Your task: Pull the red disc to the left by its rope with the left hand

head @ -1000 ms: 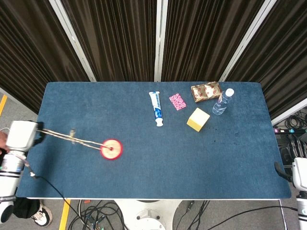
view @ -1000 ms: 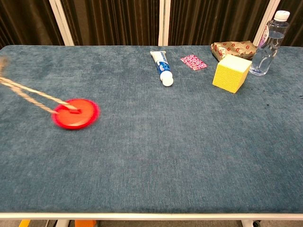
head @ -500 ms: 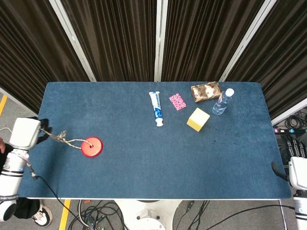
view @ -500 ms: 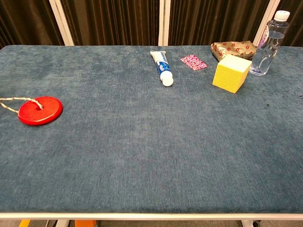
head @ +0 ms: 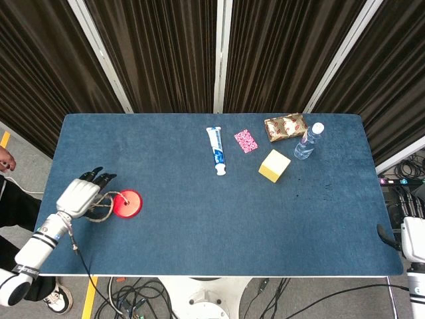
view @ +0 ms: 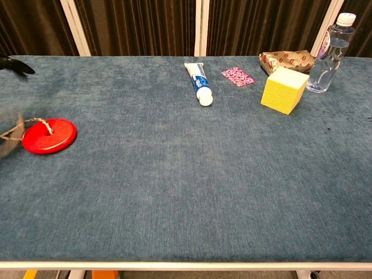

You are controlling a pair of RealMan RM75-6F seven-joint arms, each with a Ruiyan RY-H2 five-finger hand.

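The red disc [head: 127,203] lies flat near the table's left end, also seen as the red disc [view: 49,135] in the chest view. Its beige rope [head: 103,207] lies slack in loops between the disc and my left hand [head: 81,197]. That hand moves above the table just left of the disc with its dark fingers [head: 97,177] spread and pointing away from me; I see nothing pinched in them. In the chest view the rope [view: 29,124] runs to the left edge, where the hand is a blur. My right hand's white back and dark fingers show at the table's right edge.
At the back lie a toothpaste tube [head: 216,150], a pink packet [head: 246,140], a patterned pouch [head: 285,126], a water bottle [head: 308,141] and a yellow block [head: 274,165]. The blue table [head: 219,226] is bordered by dark curtains behind. A person's hand [head: 5,159] shows at far left.
My left hand has moved right from the table's left edge toward the disc and spread its fingers. The rope went from taut to slack. The disc stopped after sliding left.
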